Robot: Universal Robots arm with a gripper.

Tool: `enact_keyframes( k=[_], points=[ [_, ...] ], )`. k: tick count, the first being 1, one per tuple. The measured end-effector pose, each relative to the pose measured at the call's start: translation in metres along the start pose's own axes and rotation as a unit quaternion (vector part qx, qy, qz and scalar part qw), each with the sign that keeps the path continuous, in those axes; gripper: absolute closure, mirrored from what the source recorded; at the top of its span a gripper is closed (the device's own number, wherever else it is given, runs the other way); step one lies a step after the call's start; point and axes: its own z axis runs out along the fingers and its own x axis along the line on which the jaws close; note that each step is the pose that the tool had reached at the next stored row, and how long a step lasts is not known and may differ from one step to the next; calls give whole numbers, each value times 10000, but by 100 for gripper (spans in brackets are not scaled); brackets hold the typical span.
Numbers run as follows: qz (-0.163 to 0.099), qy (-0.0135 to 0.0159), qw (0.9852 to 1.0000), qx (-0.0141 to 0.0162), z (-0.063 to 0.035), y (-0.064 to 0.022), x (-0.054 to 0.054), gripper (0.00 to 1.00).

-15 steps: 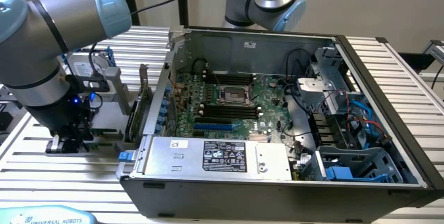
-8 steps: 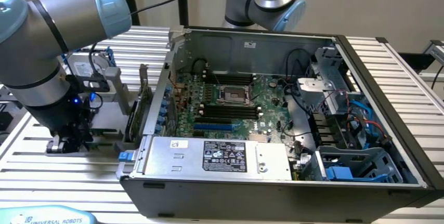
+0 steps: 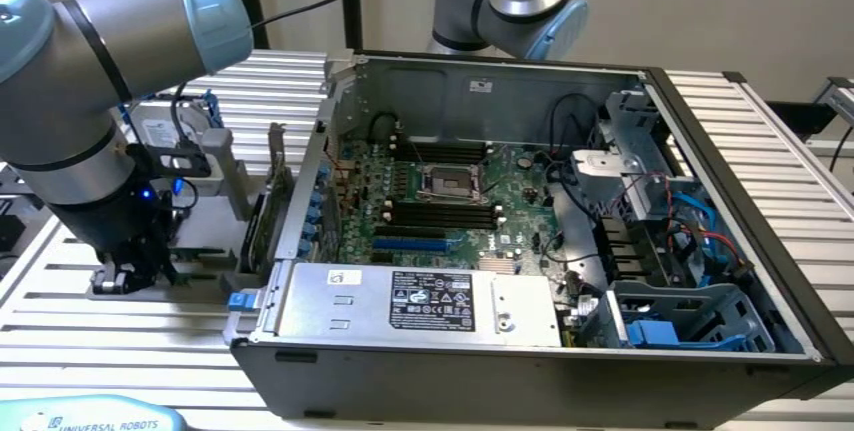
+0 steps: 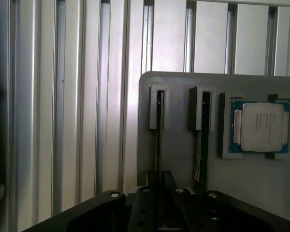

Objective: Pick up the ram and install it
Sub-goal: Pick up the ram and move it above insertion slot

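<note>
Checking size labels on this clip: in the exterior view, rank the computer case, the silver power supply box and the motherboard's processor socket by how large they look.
1. computer case
2. silver power supply box
3. processor socket, which lies farther back but clearly looks smallest

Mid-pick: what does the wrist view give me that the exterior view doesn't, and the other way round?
Wrist view: a grey holder, the ram on edge in one slot with the gripper at it, and a processor chip alongside. Exterior view: the open computer case, its motherboard and black slots. Both: the gripper, down at the slatted table.
</note>
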Motion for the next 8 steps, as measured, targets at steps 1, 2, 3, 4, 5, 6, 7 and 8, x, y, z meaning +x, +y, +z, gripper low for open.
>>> enact_keyframes(
  k=[1,2,3,4,5,6,7,8],
  points=[
    [0,0,10000,0,0,0,0,82],
    [0,0,10000,0,-1,0,0,86],
    [0,0,10000,0,-1,0,0,86],
    [0,0,10000,0,-2,0,0,86],
    [0,0,10000,0,-2,0,0,86],
    [0,0,10000,0,-3,0,0,86],
    [1,0,10000,0,-3,0,0,86],
    [4,-1,10000,0,-3,0,0,86]
  ],
)
